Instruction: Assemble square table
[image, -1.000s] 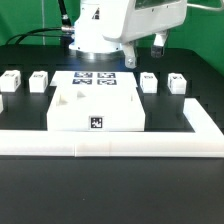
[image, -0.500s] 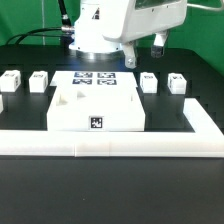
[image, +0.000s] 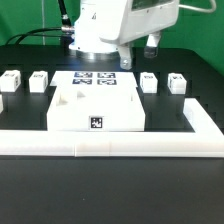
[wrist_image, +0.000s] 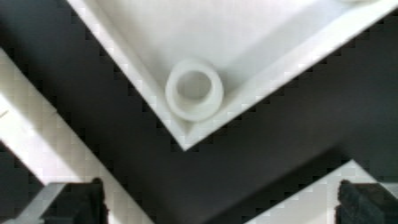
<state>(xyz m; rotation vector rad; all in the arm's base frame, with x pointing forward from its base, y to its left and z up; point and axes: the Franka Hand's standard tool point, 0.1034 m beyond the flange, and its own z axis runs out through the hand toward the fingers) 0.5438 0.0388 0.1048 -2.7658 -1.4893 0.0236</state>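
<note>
Black surface (image: 30, 190) fills the exterior view. On it the square table's slab (image: 98, 105) lies flat at the centre, with a tag (image: 97, 123) on its near edge, just behind the border rail (image: 110, 146). The marker board (image: 97, 79) lies behind the slab. Left leg posts (image: 39, 80) and right leg posts (image: 148, 81) stand to either side. The hand (image: 140, 48) hangs above, toward the exterior view's right.

From the wrist, a slab corner with a round socket (wrist_image: 192, 88) shows. The hand's fingertips (wrist_image: 71, 205) are spread wide and hold nothing.
</note>
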